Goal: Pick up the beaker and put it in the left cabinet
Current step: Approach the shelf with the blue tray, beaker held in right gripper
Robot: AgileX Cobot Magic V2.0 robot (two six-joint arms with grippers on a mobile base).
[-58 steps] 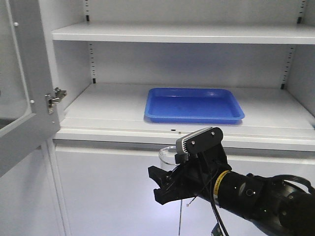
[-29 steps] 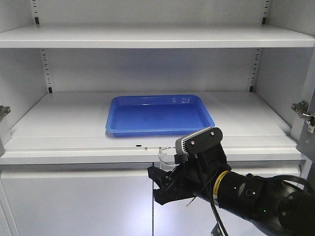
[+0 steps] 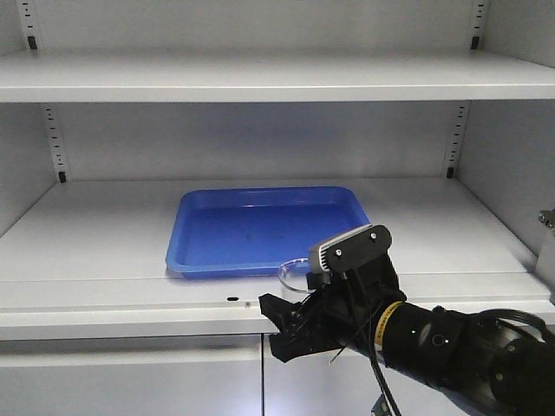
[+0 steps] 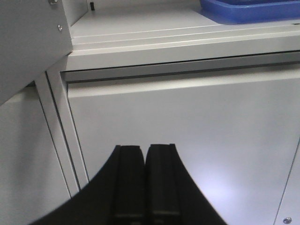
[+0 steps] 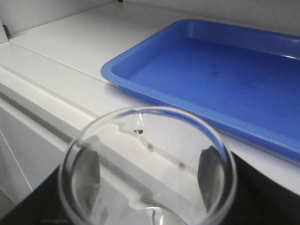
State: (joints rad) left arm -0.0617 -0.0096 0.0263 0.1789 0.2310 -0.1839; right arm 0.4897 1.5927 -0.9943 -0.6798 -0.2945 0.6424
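My right gripper (image 3: 295,322) is shut on the clear glass beaker (image 3: 297,273), holding it upright in front of the left cabinet's (image 3: 104,225) middle shelf. In the right wrist view the beaker's round rim (image 5: 149,164) fills the lower frame, with the dark fingers (image 5: 208,176) pressed on both sides. The beaker sits just short of the shelf's front edge (image 5: 70,110). My left gripper (image 4: 145,152) is shut and empty, low down facing the cabinet's lower door (image 4: 187,140).
A flat blue plastic tray (image 3: 264,227) lies on the middle shelf just behind the beaker; it also shows in the right wrist view (image 5: 220,75). An upper shelf (image 3: 260,82) runs above. A door hinge (image 3: 546,217) shows at the right edge.
The view has swung right and closer to the cabinet: the open left door has left the frame and the tray now sits straight behind the held beaker. The right gripper's grasp is unchanged.
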